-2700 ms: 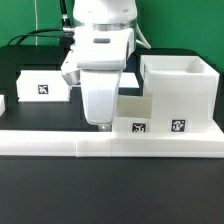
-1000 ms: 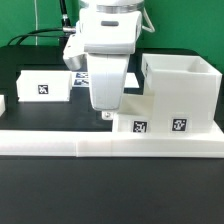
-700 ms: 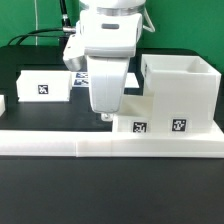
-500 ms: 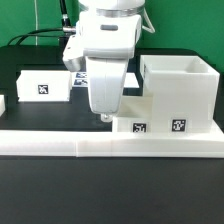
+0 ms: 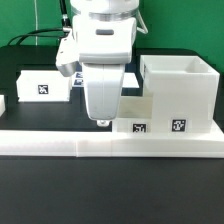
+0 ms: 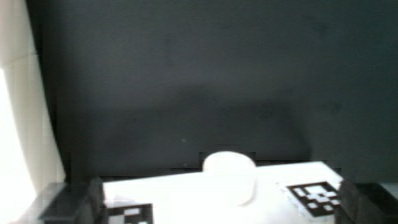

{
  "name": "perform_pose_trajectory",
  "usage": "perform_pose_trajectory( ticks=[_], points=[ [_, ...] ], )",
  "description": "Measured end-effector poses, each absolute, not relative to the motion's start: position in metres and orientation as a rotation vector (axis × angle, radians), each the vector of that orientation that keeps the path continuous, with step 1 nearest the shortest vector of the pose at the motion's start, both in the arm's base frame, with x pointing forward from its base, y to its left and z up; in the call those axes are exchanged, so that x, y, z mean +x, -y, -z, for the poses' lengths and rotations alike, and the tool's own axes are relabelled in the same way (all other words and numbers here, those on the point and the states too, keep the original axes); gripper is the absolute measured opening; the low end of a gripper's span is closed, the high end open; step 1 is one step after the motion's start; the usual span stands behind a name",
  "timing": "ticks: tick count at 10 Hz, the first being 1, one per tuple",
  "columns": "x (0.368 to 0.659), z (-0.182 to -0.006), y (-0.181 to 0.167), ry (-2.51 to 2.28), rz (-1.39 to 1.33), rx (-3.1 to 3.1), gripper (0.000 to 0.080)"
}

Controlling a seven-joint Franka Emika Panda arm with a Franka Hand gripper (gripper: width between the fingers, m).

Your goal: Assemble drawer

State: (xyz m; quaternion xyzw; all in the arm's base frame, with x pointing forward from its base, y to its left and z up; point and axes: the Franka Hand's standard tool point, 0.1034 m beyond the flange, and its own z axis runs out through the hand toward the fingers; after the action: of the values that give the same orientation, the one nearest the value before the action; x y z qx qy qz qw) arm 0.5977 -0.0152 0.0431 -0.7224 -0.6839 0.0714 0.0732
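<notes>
The drawer's large white cube housing stands at the exterior view's right. A low open-top tray box with square markers lies against it on the left. A second tray box sits at the far left. My gripper hangs over the low tray's left end, fingertips near the table. In the wrist view the gripper is open. A dark finger shows in each bottom corner. Between them lies a white tray face with a round knob and two markers.
The long low white border bar runs across the middle of the table and shows as a white strip in the wrist view. A small white part sits at the exterior view's left edge. The table top is black.
The gripper rose after 2.7 s ago, then over the last half second came down again and a little to the exterior view's left. The trays and housing have not moved.
</notes>
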Motion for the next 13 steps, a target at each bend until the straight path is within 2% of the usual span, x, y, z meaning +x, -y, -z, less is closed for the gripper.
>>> perform_pose_trajectory(
  ticks=[5,9,13],
  points=[
    [0.597,-0.041,-0.023,2.025,-0.235,-2.209,0.0649],
    [0.596,-0.041,-0.024,2.025,-0.237,-2.207,0.0649],
    [0.595,-0.039,-0.029,2.013,-0.349,-2.129,0.0649]
  ],
)
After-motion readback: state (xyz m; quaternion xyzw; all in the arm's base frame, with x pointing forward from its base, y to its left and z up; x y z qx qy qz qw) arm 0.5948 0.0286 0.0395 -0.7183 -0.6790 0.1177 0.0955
